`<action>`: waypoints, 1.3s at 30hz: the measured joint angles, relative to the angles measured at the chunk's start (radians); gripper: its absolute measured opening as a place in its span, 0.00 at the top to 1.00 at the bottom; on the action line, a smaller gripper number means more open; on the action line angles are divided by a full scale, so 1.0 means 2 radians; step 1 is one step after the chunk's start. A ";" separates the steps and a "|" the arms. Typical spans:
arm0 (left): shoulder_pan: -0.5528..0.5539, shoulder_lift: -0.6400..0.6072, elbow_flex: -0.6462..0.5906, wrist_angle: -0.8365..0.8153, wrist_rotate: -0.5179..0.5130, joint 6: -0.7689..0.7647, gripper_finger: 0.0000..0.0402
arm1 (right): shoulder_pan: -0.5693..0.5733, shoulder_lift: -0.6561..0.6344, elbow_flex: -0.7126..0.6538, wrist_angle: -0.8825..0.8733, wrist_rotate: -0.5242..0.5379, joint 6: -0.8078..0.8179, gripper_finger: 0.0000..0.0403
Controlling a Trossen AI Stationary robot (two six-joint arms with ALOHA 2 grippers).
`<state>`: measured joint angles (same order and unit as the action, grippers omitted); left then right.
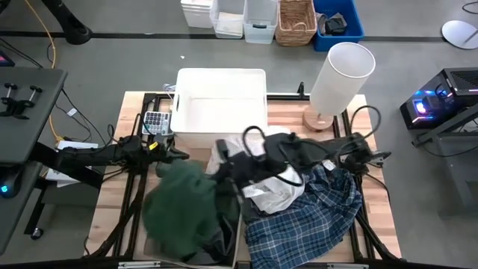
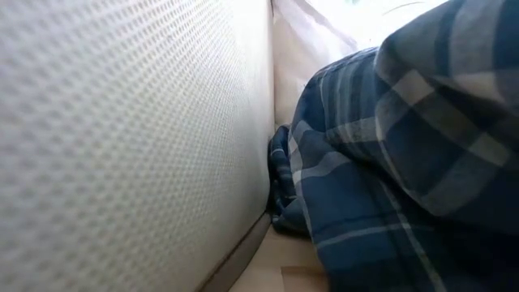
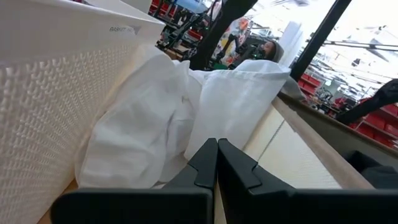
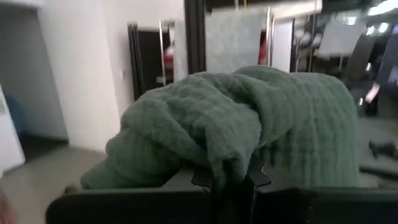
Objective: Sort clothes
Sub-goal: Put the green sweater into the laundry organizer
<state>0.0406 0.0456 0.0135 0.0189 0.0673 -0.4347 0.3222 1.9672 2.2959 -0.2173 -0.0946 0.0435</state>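
Note:
My right gripper [image 1: 225, 176] reaches from the table's right to its middle and is shut on the dark green garment [image 1: 181, 203], which spreads over the beige cardboard box [image 1: 233, 245] at the near edge. The green garment takes up the middle of the right wrist view [image 4: 249, 118]. My left gripper [image 1: 181, 155] is shut and empty, close to the white bin's [image 1: 221, 104] near left corner, pointing at white clothes [image 3: 180, 118] that lie against the bin's wall. The blue-and-white plaid shirt [image 1: 306, 217] lies at the near right, with white garments [image 1: 278, 190] on its far edge. It also shows in the low view [image 2: 389, 162]. My right gripper pinches a bunched fold of the dark green garment [image 4: 227, 163] between its two fingers. The cloth bulges up over the fingers and hides their tips. In the high view the garment spreads from the gripper toward the table's near left, over the box; whether its lower part rests there I cannot tell.
A white lamp [image 1: 340, 75] on a wooden base stands at the far right of the table. A small keypad device [image 1: 154, 122] lies left of the bin. The bin's white mesh wall [image 2: 122, 146] fills the left of the low view. Storage bins and a basket stand beyond the table.

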 joint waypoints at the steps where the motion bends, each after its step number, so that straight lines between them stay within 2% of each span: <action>1: 0.000 0.000 0.000 0.000 0.000 0.000 1.00 | 0.004 -0.011 0.000 -0.027 0.010 -0.002 0.97; 5: 0.000 0.000 0.000 0.000 0.000 0.000 1.00 | 0.017 -0.051 0.002 -0.128 0.059 0.009 0.97; 10: 0.000 0.000 0.000 0.000 0.000 0.000 1.00 | 0.023 -0.037 -0.022 -0.153 0.048 0.057 0.97; 13: 0.000 0.000 0.000 0.000 0.000 0.000 1.00 | 0.033 -0.014 -0.063 -0.133 0.039 0.082 0.97; 17: 0.000 0.000 0.000 0.000 0.000 0.000 1.00 | 0.037 0.014 -0.123 -0.046 0.012 0.126 0.97; 20: 0.000 0.000 0.000 0.000 0.000 0.000 1.00 | 0.032 0.038 -0.166 -0.032 0.054 0.149 0.97; 22: 0.000 0.000 0.000 0.000 0.000 0.000 1.00 | 0.026 0.051 -0.188 -0.039 0.063 0.162 0.96; 25: 0.000 0.000 0.000 0.000 0.000 0.000 1.00 | 0.020 0.063 -0.198 -0.046 0.024 0.170 0.86; 27: 0.000 0.000 0.000 0.000 0.000 0.000 1.00 | 0.021 0.067 -0.198 -0.069 -0.002 0.137 0.75; 29: 0.000 0.000 0.000 0.000 0.000 0.000 1.00 | 0.021 0.069 -0.197 -0.094 -0.006 0.107 0.64; 34: 0.000 0.000 0.000 0.000 0.000 0.000 1.00 | 0.015 0.070 -0.118 -0.240 0.023 0.045 0.41; 39: 0.000 0.000 0.000 0.000 0.000 0.000 1.00 | 0.010 0.069 -0.009 -0.393 0.084 -0.009 0.34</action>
<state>0.0409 0.0458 0.0135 0.0189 0.0673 -0.4347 0.3427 2.1052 2.2783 -1.0038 0.0726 0.0261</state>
